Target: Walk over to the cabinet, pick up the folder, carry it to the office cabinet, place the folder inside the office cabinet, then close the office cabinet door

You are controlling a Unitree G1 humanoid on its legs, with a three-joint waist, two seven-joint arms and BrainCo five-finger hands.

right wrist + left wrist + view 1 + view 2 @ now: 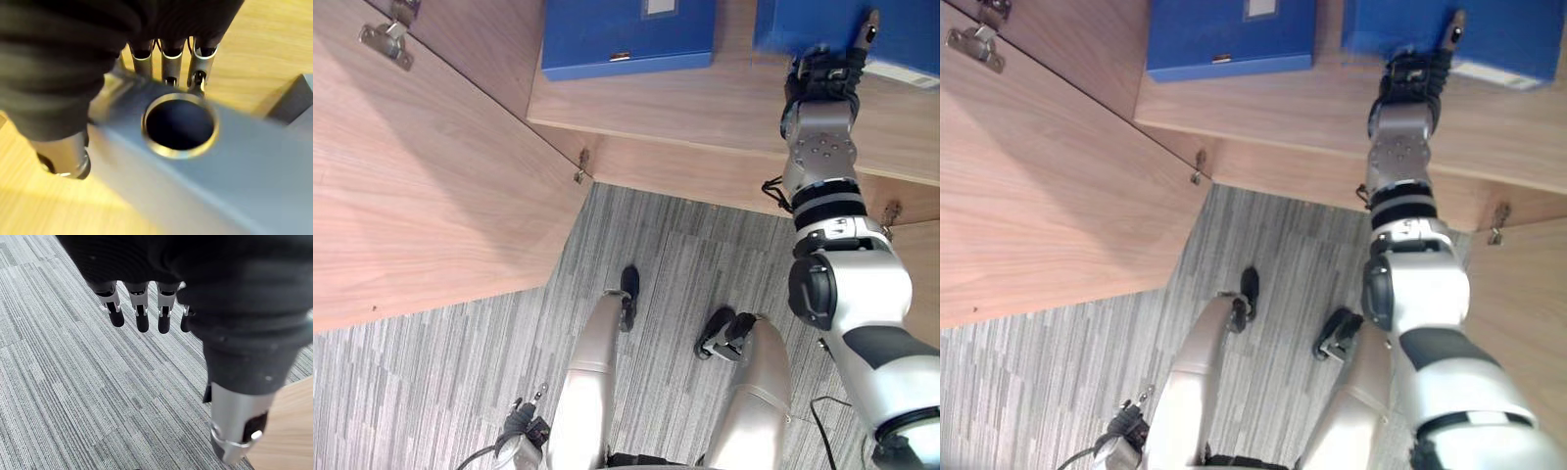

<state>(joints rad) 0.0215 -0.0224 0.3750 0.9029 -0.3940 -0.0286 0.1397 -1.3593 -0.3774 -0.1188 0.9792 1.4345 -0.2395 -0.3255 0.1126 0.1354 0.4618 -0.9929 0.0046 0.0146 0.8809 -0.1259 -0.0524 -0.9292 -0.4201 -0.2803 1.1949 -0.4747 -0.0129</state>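
Our right hand meets the folder on the cabinet shelf, fingers hidden behind its spine, so we cannot tell its grip; it looks stiff, slick, best clamped there.

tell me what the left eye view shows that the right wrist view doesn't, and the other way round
The left eye view shows more of the second blue folder further left on the wooden shelf, and adds the open cabinet door with its hinge, and the grey carpet below. The right wrist view adds the metal-ringed hole in the folder spine, seen close up. Both show the right hand at that folder on the shelf.
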